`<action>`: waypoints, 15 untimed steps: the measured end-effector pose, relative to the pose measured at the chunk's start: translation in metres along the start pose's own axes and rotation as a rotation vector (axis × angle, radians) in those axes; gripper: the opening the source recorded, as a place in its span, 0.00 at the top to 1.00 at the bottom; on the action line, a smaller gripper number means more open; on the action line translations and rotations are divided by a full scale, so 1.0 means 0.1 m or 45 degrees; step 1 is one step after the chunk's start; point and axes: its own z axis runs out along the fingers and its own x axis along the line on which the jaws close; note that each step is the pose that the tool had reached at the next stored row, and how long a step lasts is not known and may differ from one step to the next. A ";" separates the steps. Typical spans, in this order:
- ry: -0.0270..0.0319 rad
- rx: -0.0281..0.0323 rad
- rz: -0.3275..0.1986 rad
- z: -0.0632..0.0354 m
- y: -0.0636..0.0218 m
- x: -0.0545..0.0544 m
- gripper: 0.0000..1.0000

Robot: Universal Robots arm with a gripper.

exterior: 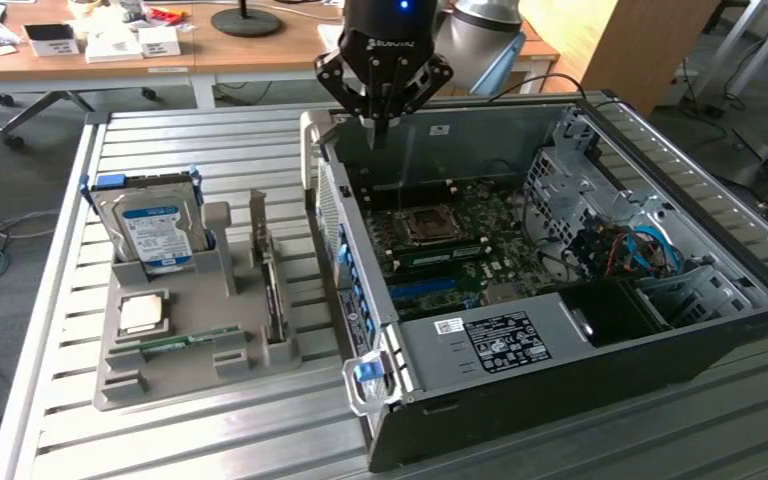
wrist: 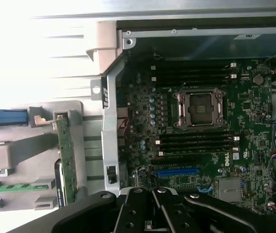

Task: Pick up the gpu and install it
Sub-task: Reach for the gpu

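Note:
The gpu [exterior: 268, 280] stands on its thin edge in a slot of the grey holder tray [exterior: 211, 375], at the exterior view's left of the open computer case [exterior: 704, 330]. Edge-on in the wrist view, the gpu [wrist: 66, 160] is a narrow green strip. My gripper [exterior: 379, 138] hangs above the case's rear corner, its fingers pressed together and pointing down, with nothing held. It is well apart from the card. The gripper [wrist: 151, 206] also looks over the motherboard [wrist: 201, 126], where a blue expansion slot [wrist: 178, 172] lies bare.
The tray also holds a silver hard drive with a blue label [exterior: 157, 230], a processor chip [exterior: 141, 313] and a green memory stick [exterior: 184, 343]. Blue cables [exterior: 638, 250] and drive cages crowd the case's far side. A slatted metal table [exterior: 157, 440] carries everything.

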 end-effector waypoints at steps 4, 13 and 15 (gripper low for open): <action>0.0000 0.0000 0.000 -0.002 -0.005 0.06 0.89; -0.0001 0.0000 0.000 -0.005 -0.015 0.20 0.89; 0.0000 0.0000 0.000 -0.006 -0.016 0.22 0.89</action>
